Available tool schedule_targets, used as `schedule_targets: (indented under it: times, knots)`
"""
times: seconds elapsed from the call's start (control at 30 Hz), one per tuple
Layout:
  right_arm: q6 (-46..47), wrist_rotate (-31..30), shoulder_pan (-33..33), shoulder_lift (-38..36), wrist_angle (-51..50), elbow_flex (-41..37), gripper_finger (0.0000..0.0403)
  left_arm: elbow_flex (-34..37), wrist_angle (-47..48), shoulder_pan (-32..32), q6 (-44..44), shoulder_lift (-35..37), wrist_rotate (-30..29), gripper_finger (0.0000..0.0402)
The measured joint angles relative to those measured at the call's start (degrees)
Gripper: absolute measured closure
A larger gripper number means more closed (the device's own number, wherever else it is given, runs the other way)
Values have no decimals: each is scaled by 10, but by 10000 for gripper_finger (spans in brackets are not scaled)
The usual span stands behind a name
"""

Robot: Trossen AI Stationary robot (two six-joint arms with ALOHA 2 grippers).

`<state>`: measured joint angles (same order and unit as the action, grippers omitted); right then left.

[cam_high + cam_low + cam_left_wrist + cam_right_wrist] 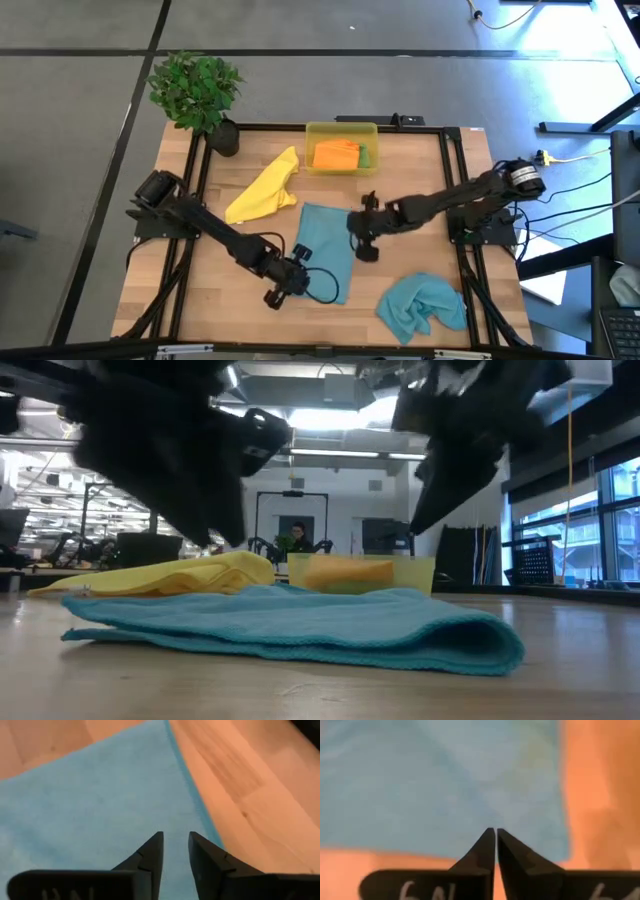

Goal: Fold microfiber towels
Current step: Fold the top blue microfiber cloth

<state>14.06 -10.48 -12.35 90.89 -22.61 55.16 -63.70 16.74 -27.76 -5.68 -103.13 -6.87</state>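
Note:
A teal-blue towel (322, 245) lies folded on the table's middle, its rounded fold (500, 645) toward the right. My left gripper (175, 836) hovers over the towel's near left part (290, 283), its fingers a little apart with nothing between them. My right gripper (496, 830) hangs above the towel's right edge (363, 245), shut and empty. In the low view both grippers stand clear above the cloth. A yellow towel (265, 188) lies crumpled at the far left. A second teal towel (422, 305) lies bunched at the near right. Orange (335, 153) and green (364, 156) towels sit in the bin.
A translucent yellow bin (341, 130) stands at the table's far middle. A potted plant (195, 90) stands at the far left corner. Bare wood (430, 190) lies right of the folded towel. A black frame (455, 180) borders the table.

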Motion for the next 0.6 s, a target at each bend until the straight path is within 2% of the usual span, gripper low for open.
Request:
schedule_targets:
  times: [0.17, 0.33, 0.47, 0.6]
  knots:
    - [-44, 1, -85, 6, 48, 0, 353, 0, 21, -35, -10, 0, -24, 284]
    - [-70, -26, -152, 41, 108, 1, 280, 0, 26, -75, -5, 0, -57, 264]
    - [-142, -43, -191, 86, 162, 0, 216, -2, 10, -99, 5, -5, -85, 252]
    - [-177, -82, -221, 120, 194, 1, 179, -1, 10, -112, 25, -6, -111, 239]
